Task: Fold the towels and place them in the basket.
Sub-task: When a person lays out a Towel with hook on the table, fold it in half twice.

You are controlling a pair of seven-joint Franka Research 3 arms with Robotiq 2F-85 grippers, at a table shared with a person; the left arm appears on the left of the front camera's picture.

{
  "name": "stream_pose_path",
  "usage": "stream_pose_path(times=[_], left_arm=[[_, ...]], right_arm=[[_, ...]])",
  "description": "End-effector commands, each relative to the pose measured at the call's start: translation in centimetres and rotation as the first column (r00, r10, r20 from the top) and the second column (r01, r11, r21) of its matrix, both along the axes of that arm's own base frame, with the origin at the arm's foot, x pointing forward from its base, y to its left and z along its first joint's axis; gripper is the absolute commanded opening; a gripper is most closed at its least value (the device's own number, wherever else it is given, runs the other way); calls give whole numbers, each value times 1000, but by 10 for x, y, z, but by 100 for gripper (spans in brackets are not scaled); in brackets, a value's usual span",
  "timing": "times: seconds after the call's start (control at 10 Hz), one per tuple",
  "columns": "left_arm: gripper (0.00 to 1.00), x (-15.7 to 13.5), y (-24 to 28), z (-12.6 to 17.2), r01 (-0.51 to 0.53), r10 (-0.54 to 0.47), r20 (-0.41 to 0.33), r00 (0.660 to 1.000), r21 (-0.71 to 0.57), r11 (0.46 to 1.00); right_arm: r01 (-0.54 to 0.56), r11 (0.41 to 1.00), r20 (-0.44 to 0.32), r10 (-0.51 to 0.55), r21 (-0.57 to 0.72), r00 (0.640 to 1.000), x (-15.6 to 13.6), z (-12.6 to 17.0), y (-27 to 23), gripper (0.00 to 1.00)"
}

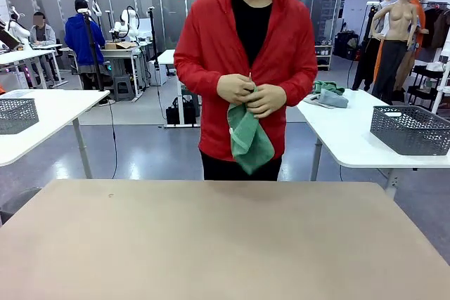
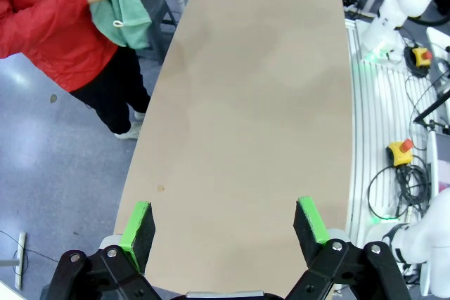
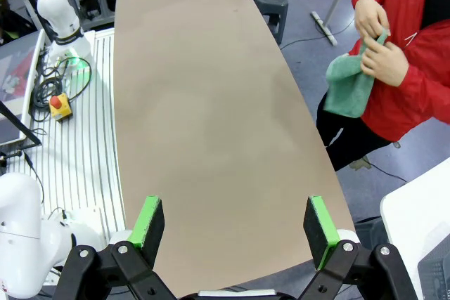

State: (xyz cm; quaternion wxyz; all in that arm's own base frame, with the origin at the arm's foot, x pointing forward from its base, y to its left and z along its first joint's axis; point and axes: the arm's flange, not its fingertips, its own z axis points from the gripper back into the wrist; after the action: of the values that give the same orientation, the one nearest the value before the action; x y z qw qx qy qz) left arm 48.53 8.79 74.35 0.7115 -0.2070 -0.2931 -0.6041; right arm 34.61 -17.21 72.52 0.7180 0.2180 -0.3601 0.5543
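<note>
- Across the bare surface [image 1: 225,244], at 12 o'clock, a person in a red jacket grips the mint green towel [image 1: 249,138] in both hands [image 1: 249,93]. It is bunched, hanging at waist height, and touches nothing else.
- My left claw [image 2: 223,221] hangs over my own edge of the surface, green pads spread wide and nothing between them. From its wrist the towel sits at 11 o'clock.
- My right claw [image 3: 233,217] is just as wide and just as empty, with the towel at 2 o'clock from its wrist.
- At 2 o'clock in the front view, a white side table [image 1: 351,138] carries the blue-grey towel [image 1: 332,100] lying against a green cloth [image 1: 327,87]. A dark grey basket [image 1: 410,129] stands farther right on it. All of this looks well beyond my reach.
- The step in hand, as I read it, is waiting for the towel to come to me.
- Doing it well means holding both claws apart and off the middle, so the person has room to lay the cloth down.
- I should go in only once the towel lies flat and the hands are clear.
- I would then take two neighbouring corners, one per claw, and pinch at the very edge.
- Both arms should travel together, so that edge lands on edge.
- Terry is limp, so a grip at mid-cloth would likely bunch it and a one-sided pull would skew the fold.
</note>
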Motion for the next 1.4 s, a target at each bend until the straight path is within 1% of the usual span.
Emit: stream_pose_path(times=[0.0, 1.3], left_arm=[[100, -1, -1, 2, -2, 2, 3, 1000, -13, 1000], [100, -1, -1, 2, -2, 2, 3, 1000, -13, 1000]], right_arm=[[-2, 1000, 3, 2, 9, 1000, 1, 1, 1, 100], [-2, 1000, 3, 2, 9, 1000, 1, 1, 1, 100]])
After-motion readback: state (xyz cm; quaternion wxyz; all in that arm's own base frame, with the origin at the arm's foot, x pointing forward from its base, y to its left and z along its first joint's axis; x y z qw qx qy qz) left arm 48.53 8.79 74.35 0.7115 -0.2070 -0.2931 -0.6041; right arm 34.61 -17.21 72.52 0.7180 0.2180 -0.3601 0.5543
